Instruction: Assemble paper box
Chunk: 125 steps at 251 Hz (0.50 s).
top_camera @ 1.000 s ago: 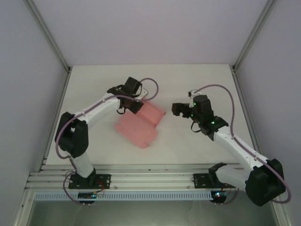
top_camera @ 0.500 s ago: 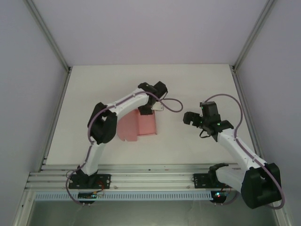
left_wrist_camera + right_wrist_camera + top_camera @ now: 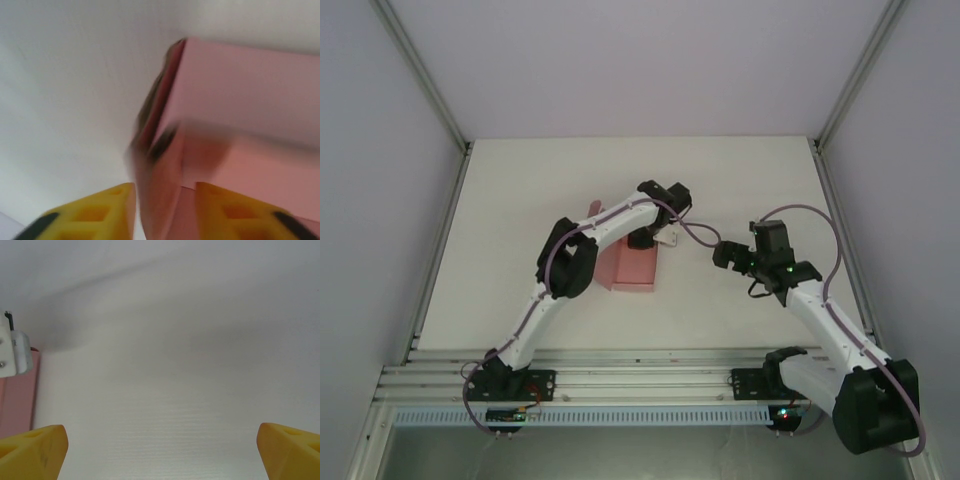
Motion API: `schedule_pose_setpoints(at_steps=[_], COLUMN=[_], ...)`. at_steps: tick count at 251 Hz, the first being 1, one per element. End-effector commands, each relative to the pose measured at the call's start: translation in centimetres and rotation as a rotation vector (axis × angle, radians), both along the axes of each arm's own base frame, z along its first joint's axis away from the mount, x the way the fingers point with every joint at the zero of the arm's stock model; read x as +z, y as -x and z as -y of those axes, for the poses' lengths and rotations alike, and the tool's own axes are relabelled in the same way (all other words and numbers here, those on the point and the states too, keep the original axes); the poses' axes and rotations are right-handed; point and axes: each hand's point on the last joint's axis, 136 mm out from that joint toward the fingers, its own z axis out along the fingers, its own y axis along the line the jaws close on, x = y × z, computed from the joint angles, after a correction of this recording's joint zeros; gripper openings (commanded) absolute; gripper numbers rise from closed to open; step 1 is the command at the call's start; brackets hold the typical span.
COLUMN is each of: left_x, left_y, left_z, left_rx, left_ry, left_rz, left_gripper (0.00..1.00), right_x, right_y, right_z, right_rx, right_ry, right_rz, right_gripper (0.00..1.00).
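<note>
Paper box partly formed, not closed up yet.
Top: paper box [image 3: 630, 268] sits mid table [image 3: 520, 190] under the left gripper [image 3: 655, 238]; right gripper [image 3: 725, 255] stands apart. Left wrist: blurred, box wall between part-spread fingers [image 3: 100, 215], grip unclear. Right wrist: jaws wide, empty; flaps likely still need tucking.

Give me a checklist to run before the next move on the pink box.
1. Right hand open and empty: ok.
2. Right hand clear of the box, off to its right: ok.
3. Left hand grip on the box: cannot tell; a box wall sits between its fingers, blurred.
4. Box ends closed: not ok; a dark gap shows at one end.
5. Box well inside the table edges: ok.
</note>
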Motion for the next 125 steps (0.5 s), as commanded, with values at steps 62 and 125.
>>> schedule_pose_setpoints(at_steps=[62,125], left_x=[7.1,16.6], left_y=[-1.3,-2.8], left_z=[2.8,1.8], left_rx=[0.061,0.338], left_ry=[0.270,0.736], left_rz=[0.126,0.358], left_gripper=[0.99,1.00], right_x=[1.9,4.2], right_y=[0.0,-1.5], right_z=[-0.7,-2.9], right_rx=[0.076,0.227], right_ry=[-0.018,-0.013], right_rz=[0.065,0.150], right_gripper=[0.99,0.99])
